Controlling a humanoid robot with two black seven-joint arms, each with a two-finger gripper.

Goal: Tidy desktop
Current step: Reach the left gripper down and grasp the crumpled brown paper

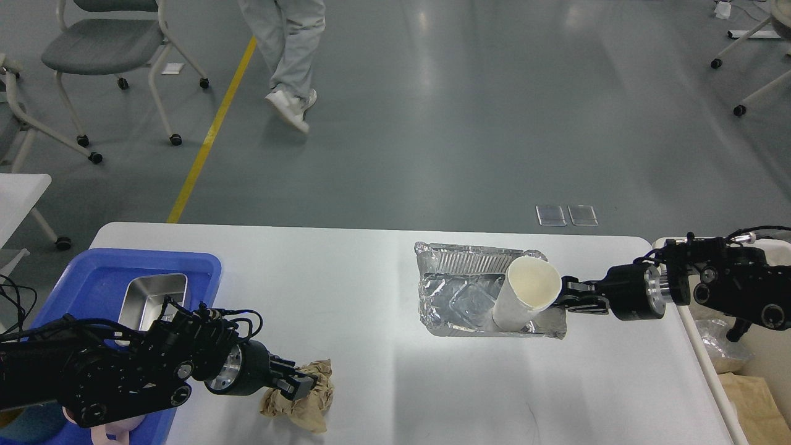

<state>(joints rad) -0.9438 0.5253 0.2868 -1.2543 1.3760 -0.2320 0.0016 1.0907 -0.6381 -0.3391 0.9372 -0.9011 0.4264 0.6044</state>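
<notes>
Tabletop (371, 278): white, rounded corners, spreading wide beneath both sets of my fingers and carrying everything listed below except the paper cup.

Blue tray (93, 272): at the tabletop's left end, behind my left arm; a steel pan (154, 296) sits inside it, well to the left of my left fingers.

Foil container (457, 290): crinkled, rectangular, open-topped, lying directly left of my right fingers (clear plastic lies inside, its shape hard to read).

Paper cup (528, 293): white, tilted with its mouth facing up and toward me, held above the foil container's right end. My right fingers (565, 295) reach in from the right and close on its side, one at the rim edge, one lower down.

Crumpled brown paper (306, 398): on the tabletop's near edge, immediately at my left fingers (296, 380). Those fingers are pressed into the wad; they look clamped on it (the far finger is hidden by the paper).

Left and right fingers sit well apart.
</notes>
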